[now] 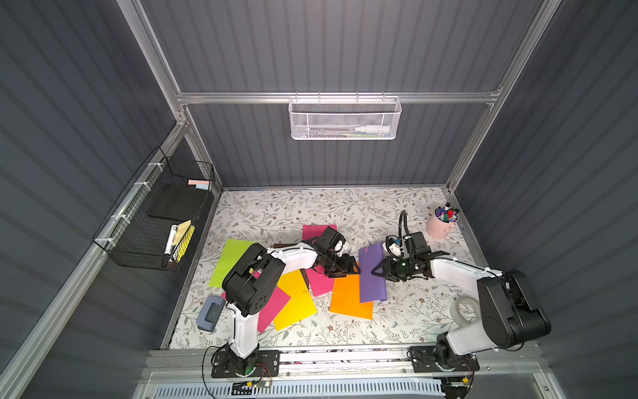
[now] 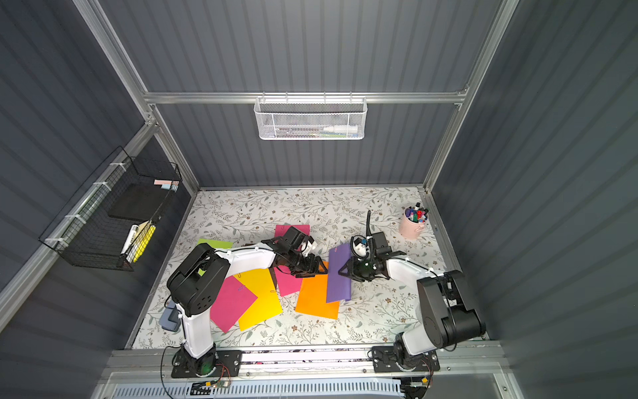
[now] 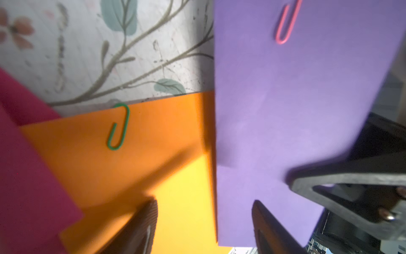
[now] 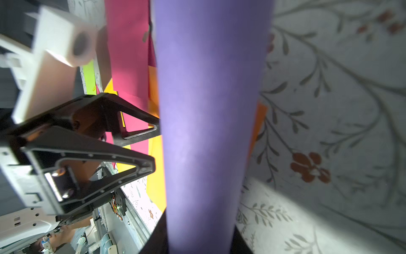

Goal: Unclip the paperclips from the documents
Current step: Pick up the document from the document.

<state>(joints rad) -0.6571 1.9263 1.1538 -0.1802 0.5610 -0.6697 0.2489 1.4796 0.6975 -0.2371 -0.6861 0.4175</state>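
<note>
A pink paperclip (image 3: 285, 24) sits on the purple sheet (image 1: 371, 286), and a green paperclip (image 3: 118, 127) on the orange sheet (image 1: 348, 300) beneath it, mid-counter (image 1: 276, 214). The right tool (image 1: 374, 271) is clenched on the purple sheet's side edge, holding it partly raised. The left tool (image 4: 154, 147) hangs released at the opposite edge.

Nothing legible anywhere in this scene. Close up, the purple paper sheet (image 3: 285, 110) and the orange paper sheet (image 3: 153, 132) show plain colour only. In a top view, the white marker (image 1: 170, 240) in the black wire basket (image 1: 131, 248) and the white tube (image 1: 373, 130) in the white mesh basket (image 1: 310, 117) are too small to read.
</note>
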